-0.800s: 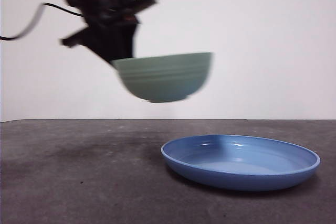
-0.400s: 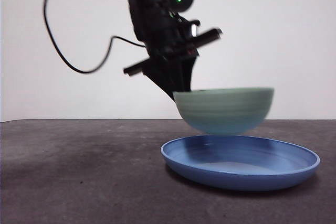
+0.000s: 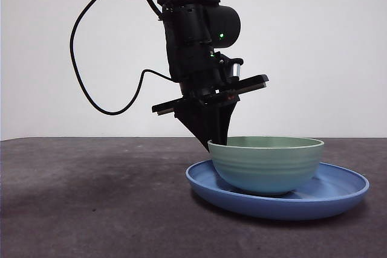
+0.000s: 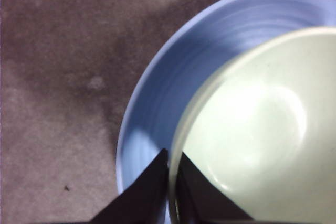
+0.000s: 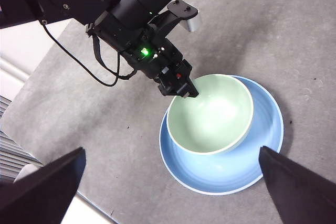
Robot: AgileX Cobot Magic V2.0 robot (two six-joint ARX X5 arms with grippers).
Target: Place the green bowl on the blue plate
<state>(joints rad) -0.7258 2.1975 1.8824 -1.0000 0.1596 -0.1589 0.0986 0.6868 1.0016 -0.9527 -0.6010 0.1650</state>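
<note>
The pale green bowl (image 3: 266,170) sits upright inside the blue plate (image 3: 341,190), a little toward the plate's left side. My left gripper (image 3: 215,141) comes down from above and is shut on the bowl's left rim. In the left wrist view, the jaws (image 4: 172,155) pinch the rim of the bowl (image 4: 257,129), one jaw inside and one outside, above the plate (image 4: 157,98). My right gripper (image 5: 170,153) is open and empty, high above the table. It looks down on the bowl (image 5: 210,114), the plate (image 5: 257,156) and the left gripper (image 5: 181,88).
The dark grey table (image 3: 91,197) carries only the plate and bowl. The table's edge (image 5: 63,145) shows in the right wrist view. A black cable (image 3: 91,83) hangs from the left arm. A white wall stands behind.
The left gripper has carried the bowl to the right and down, from mid-air left of the plate to inside the plate. The plate has not moved.
</note>
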